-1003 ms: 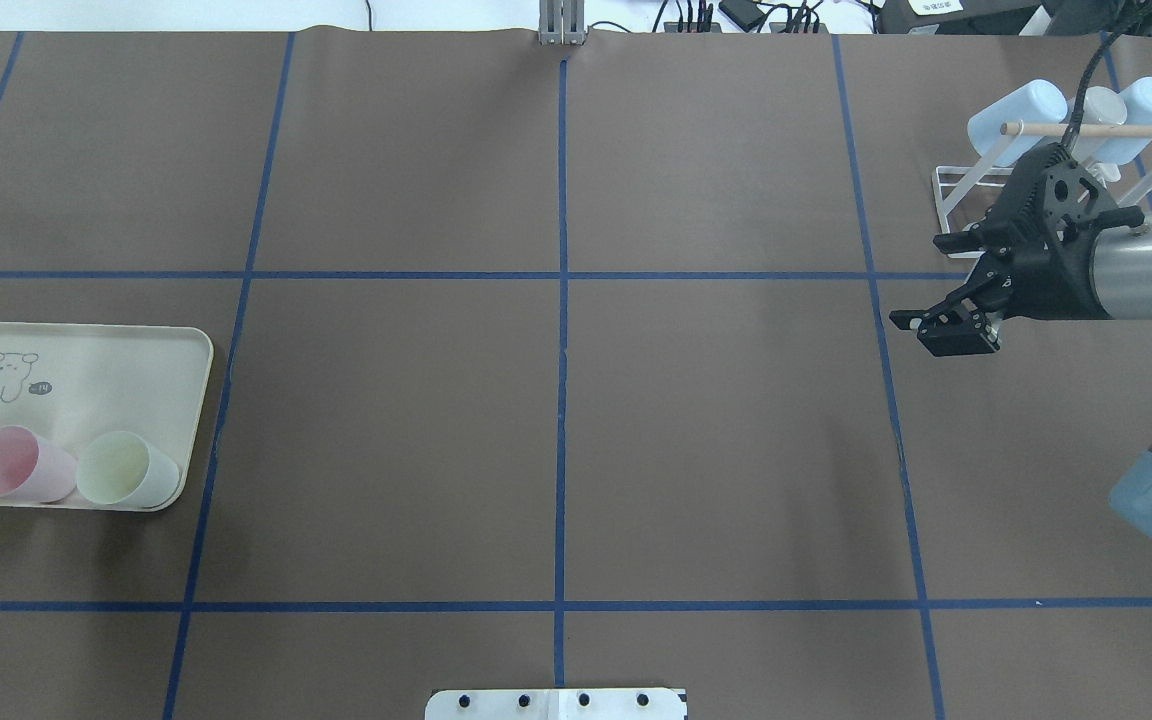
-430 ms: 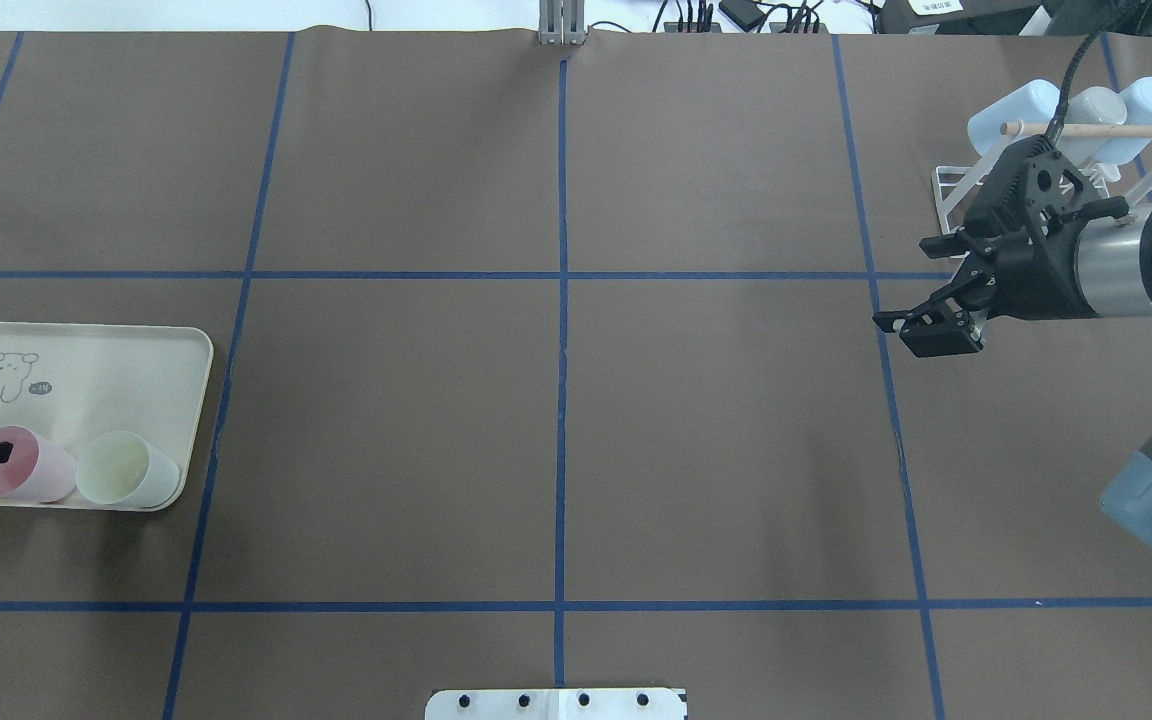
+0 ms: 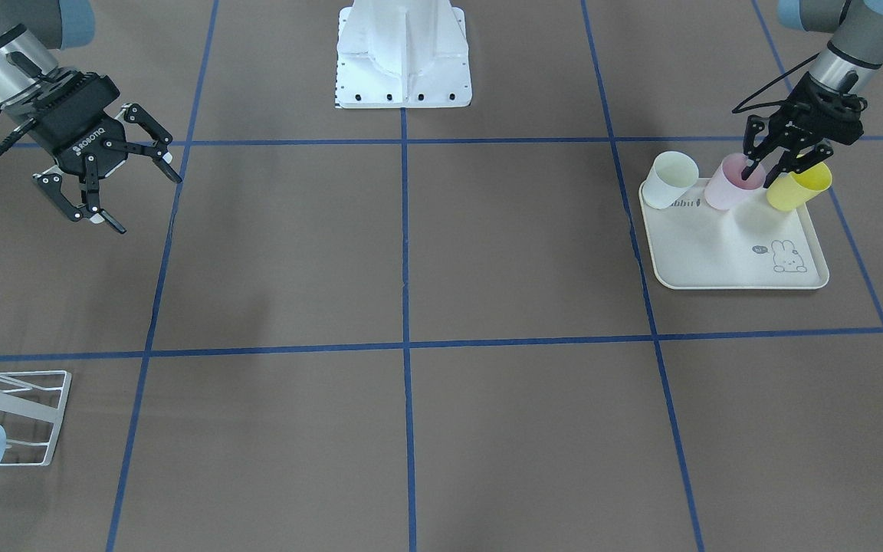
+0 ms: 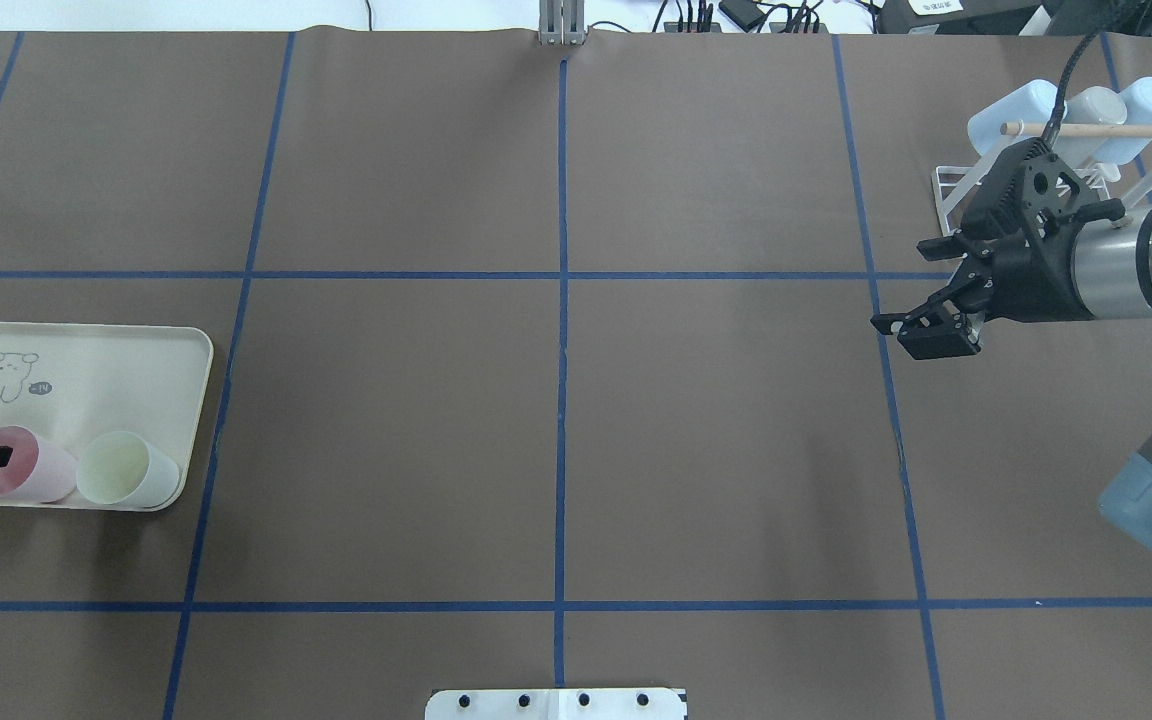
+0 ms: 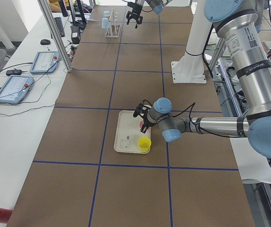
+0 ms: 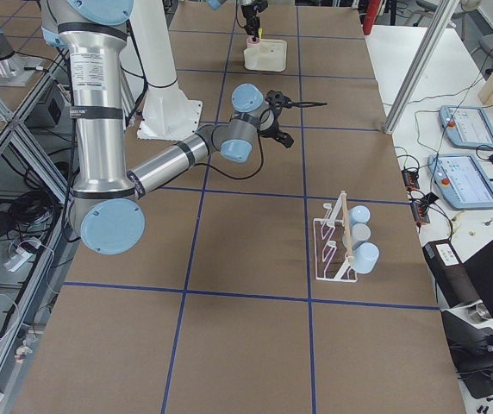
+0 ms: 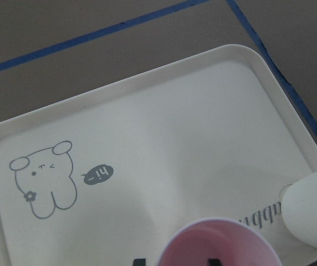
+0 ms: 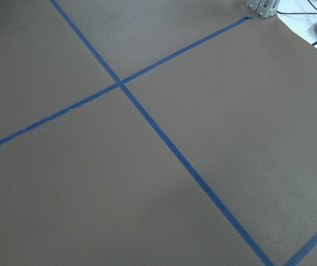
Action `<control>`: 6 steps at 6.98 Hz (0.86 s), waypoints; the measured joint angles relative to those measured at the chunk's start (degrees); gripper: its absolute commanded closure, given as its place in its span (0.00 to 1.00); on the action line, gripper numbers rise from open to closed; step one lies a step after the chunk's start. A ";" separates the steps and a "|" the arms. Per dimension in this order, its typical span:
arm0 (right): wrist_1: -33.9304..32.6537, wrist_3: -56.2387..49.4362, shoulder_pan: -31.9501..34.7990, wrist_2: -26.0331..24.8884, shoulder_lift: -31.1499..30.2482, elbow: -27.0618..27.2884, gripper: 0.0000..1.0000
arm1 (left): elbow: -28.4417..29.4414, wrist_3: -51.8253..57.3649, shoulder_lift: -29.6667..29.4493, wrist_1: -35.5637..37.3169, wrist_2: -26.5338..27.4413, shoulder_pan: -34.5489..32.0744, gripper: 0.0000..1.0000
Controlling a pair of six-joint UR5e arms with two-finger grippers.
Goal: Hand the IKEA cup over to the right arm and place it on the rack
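**A:** In the front view, what is the left gripper (image 3: 761, 176) doing?

**B:** It stands at the pink cup (image 3: 725, 192) on the tray (image 3: 717, 245). One finger is inside the rim and one is outside, next to the yellow cup (image 3: 800, 190). There is a gap between them, so nothing is pinched yet. I think it wants to take the cup by its wall. The right gripper (image 3: 149, 205) is spread wide and empty, probably waiting to receive the cup.

**A:** And from overhead?

**B:** The rack (image 4: 1136, 130) is just behind the right gripper, with pale blue cups (image 4: 1021, 108) on it. Compared with one second ago, the left gripper is now down at the pink cup, and the yellow cup is not in sight. The right gripper is a little nearer to the middle of the table.

**A:** And the left wrist camera?

**B:** The pink rim is at the bottom edge, with a dark fingertip on each side of its wall.
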 measured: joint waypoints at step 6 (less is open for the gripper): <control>0.50 -0.55 -0.71 -0.10 1.27 -0.28 0.01 | -2.72 0.35 0.62 -0.60 -2.28 -5.65 1.00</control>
